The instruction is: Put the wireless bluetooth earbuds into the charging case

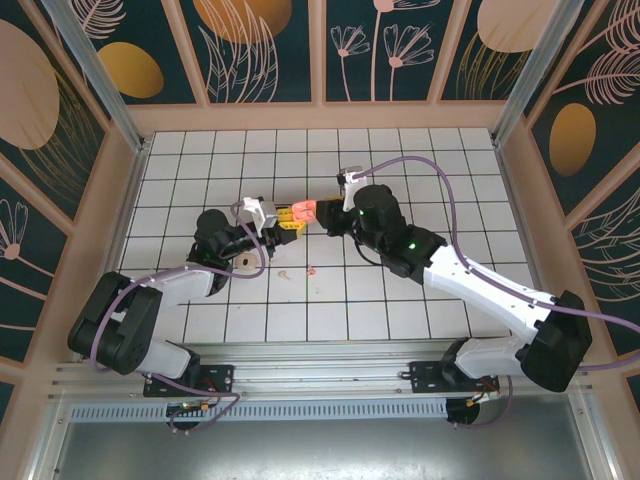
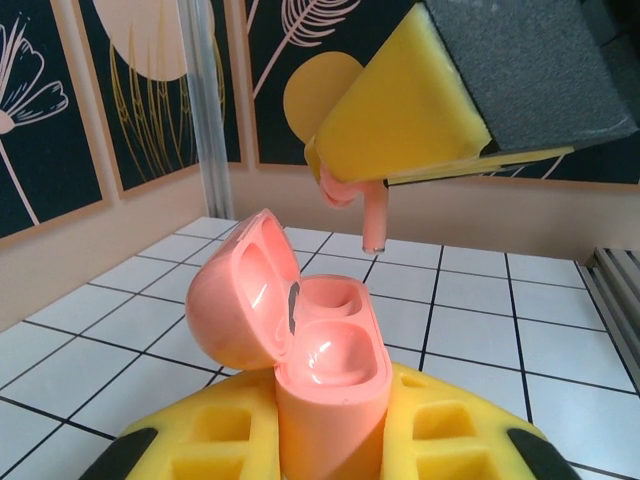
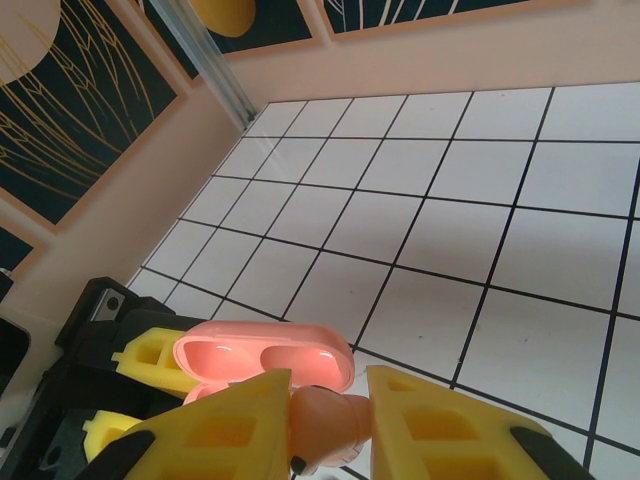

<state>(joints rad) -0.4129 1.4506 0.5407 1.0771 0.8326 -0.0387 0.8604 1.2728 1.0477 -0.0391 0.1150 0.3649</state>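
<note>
The salmon-pink charging case [image 2: 335, 400] stands upright with its lid [image 2: 235, 300] swung open, and both wells look empty. My left gripper [image 2: 330, 435] is shut on the case's lower body, lifted over the middle of the table [image 1: 305, 211]. My right gripper [image 3: 328, 425] is shut on one pale-pink earbud [image 3: 330, 420]. In the left wrist view that earbud [image 2: 372, 215] hangs stem down from the right gripper's yellow pad [image 2: 400, 115], a little above and beyond the open case. In the right wrist view the case [image 3: 265, 358] sits just beyond the held earbud. Two tiny pale bits [image 1: 311, 269] [image 1: 286, 271] lie on the tiles nearer the arms.
The white tiled table [image 1: 420, 170] is boxed in by wooden walls [image 1: 320, 115] and metal corner posts [image 1: 95, 65]. Both arms meet at mid-table, the left gripper [image 1: 288, 219] and right gripper [image 1: 335, 207] almost touching.
</note>
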